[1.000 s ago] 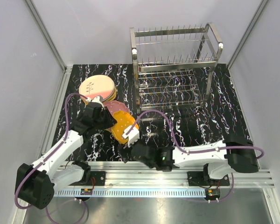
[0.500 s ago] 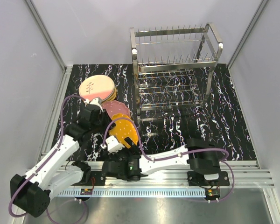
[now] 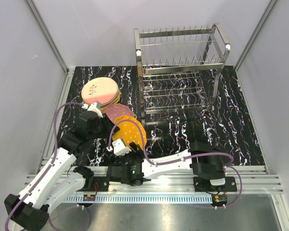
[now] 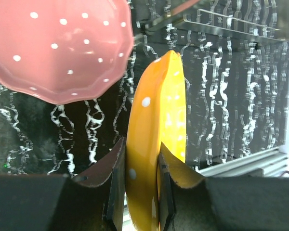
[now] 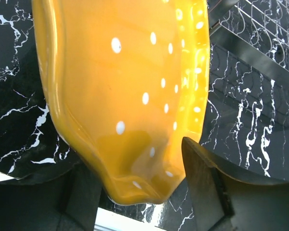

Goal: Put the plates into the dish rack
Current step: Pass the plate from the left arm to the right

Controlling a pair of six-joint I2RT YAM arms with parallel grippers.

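The dotted orange plate stands tilted on its edge over the near-left part of the table, a little in front of the dish rack's left front leg; whether its lower rim touches the tabletop is not clear. The left gripper is clamped on its rim, one finger pressed to each face, with the plate seen edge-on from the left wrist. The right gripper reaches in from the near edge and has its fingers spread to either side of the plate's lower rim; the pictures do not show whether they press on it. Just behind the orange plate, a dotted pink plate lies on the table, partly overlapped by it in the top view. Behind that, toward the far-left corner, sits a stack of plates topped by a cream one with a leaf motif. The dish rack stands along the table's far edge, right of the stack, its prongs upright on the upper tier.
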